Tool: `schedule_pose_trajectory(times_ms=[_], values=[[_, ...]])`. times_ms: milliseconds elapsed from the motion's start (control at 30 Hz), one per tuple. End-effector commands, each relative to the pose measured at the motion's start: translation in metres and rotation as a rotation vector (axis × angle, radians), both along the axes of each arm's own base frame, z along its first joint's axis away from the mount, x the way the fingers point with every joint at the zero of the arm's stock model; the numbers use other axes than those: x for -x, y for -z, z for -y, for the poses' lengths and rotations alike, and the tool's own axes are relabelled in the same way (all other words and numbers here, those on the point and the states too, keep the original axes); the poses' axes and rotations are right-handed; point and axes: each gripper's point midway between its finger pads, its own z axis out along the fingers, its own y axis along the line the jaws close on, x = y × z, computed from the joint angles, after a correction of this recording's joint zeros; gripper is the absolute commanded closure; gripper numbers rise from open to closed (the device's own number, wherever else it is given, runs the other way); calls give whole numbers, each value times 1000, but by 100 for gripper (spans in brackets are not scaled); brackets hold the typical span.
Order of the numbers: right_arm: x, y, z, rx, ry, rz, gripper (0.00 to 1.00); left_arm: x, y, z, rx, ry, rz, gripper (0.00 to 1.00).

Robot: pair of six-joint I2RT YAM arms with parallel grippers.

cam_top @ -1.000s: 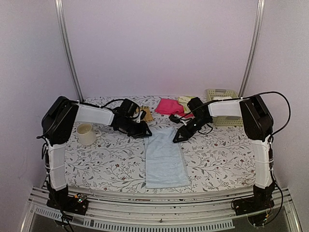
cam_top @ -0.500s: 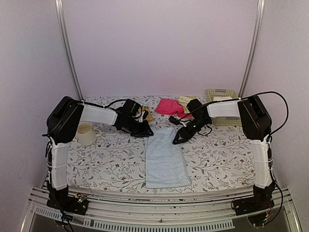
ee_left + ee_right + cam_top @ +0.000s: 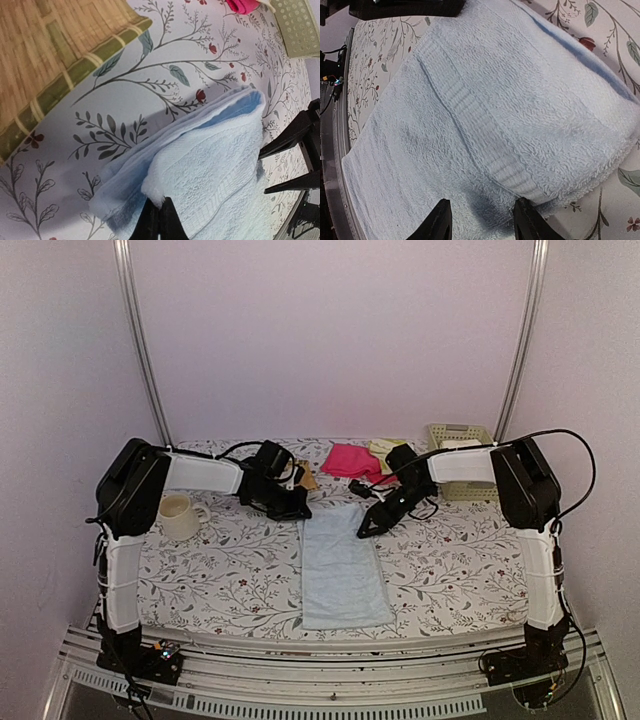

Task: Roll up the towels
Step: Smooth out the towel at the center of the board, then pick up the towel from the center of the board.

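Note:
A light blue towel (image 3: 342, 570) lies flat and lengthwise in the middle of the table, with its far end folded back on itself (image 3: 210, 165). My left gripper (image 3: 298, 511) is shut on a pinch of the towel's far left corner (image 3: 159, 206). My right gripper (image 3: 366, 529) stands open over the towel's far right corner (image 3: 482, 222), its two fingertips resting on the cloth with towel pile between them. A pink towel (image 3: 350, 460) lies crumpled at the back. A pale yellow-green towel (image 3: 384, 450) lies beside it.
A cream mug (image 3: 178, 517) stands at the left. A tan woven mat (image 3: 45, 60) lies behind my left gripper. A pale green lattice basket (image 3: 462, 440) sits at the back right. The table has a floral cloth (image 3: 450, 560).
My left gripper's jaws have closed on the towel's far left corner, and the arm has drawn slightly left and back. The right gripper has stayed put.

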Motion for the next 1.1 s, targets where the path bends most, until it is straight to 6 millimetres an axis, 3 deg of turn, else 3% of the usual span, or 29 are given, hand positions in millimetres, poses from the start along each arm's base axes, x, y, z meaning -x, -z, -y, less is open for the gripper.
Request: schedule_pose_trajectory(times_ms=[0, 167, 233, 367, 467, 633, 867, 933, 1000, 1067], values=[[1, 21, 2, 63, -3, -7, 55, -8, -13, -16, -47, -57, 20, 100], [1, 22, 1, 74, -1, -6, 54, -9, -12, -20, -56, -87, 23, 100], [2, 13, 0, 64, -7, -6, 54, -8, -16, -15, -37, -67, 22, 93], [6, -38, -1, 2, -37, 76, 50, -4, -46, -8, -38, -25, 91, 77], [24, -75, 7, -41, -75, 145, 46, 6, -77, -11, -71, -6, 168, 71], [69, -112, 27, -104, -176, 270, 43, 52, -128, 0, -147, 168, 413, 65], [139, -105, 42, -110, -329, 404, 42, 135, -161, 3, -190, 331, 738, 62], [160, -97, 42, -80, -383, 439, 42, 166, -154, 4, -197, 382, 796, 52], [180, -86, 44, -43, -443, 480, 42, 181, -149, 0, -180, 394, 798, 39], [191, -76, 43, -7, -486, 525, 43, 191, -138, -4, -158, 402, 760, 37]])
